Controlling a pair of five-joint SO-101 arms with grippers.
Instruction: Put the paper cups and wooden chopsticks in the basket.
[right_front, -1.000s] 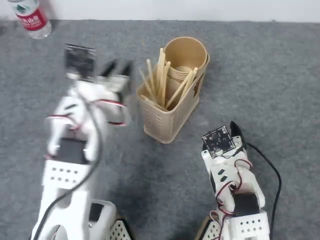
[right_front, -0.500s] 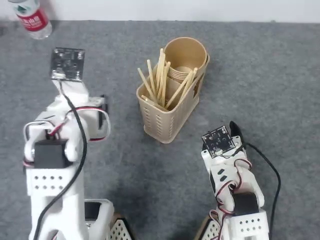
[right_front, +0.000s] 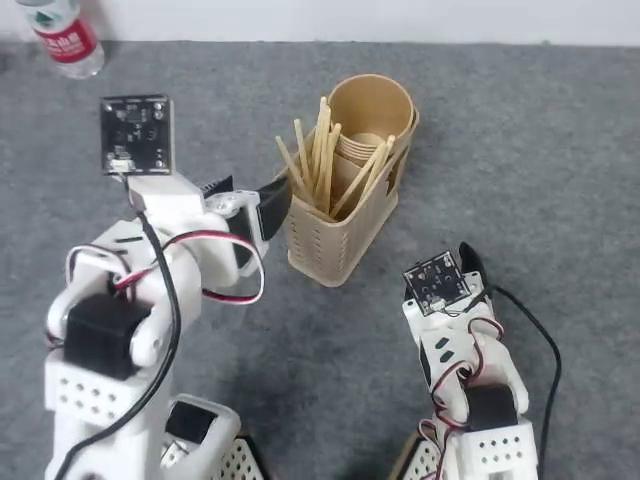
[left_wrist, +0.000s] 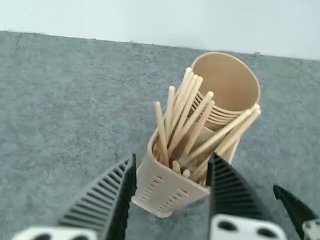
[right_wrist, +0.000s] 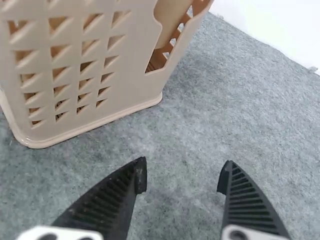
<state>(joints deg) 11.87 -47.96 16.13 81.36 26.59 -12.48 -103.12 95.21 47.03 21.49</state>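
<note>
Well, this looks like an approach to the basket. The basket (right_front: 335, 235) stands around the middle of the tabletop (right_front: 540, 150), a little toward the far edge, and it is already loaded. A nested stack of paper cups (right_front: 370, 110) lies tilted in its far end. The wooden chopsticks (right_front: 322, 150) stand fanned out in the near end, tips poking above the rim, a couple leaning across onto the cups. Every cup and stick I can make out is inside that basket, so I judge the packing step done or all but done.

The left claw (left_wrist: 173, 161) is released and carries nothing. Its two dark fingers are spread partway and aimed at the basket's left wall. One finger sits right against that wall in the high view; whether it touches, I cannot tell. The left arm is folded up tall on the left side of the tabletop, wrist turned in toward the basket.

The right claw (right_wrist: 185, 165) is likewise spread and bare, low over the felt just beside the basket's near right corner, its arm tucked back toward the near edge.

The next move, I reckon, is a reach into the basket, with the left arm swinging up and over it and the claw going down inside.
</note>
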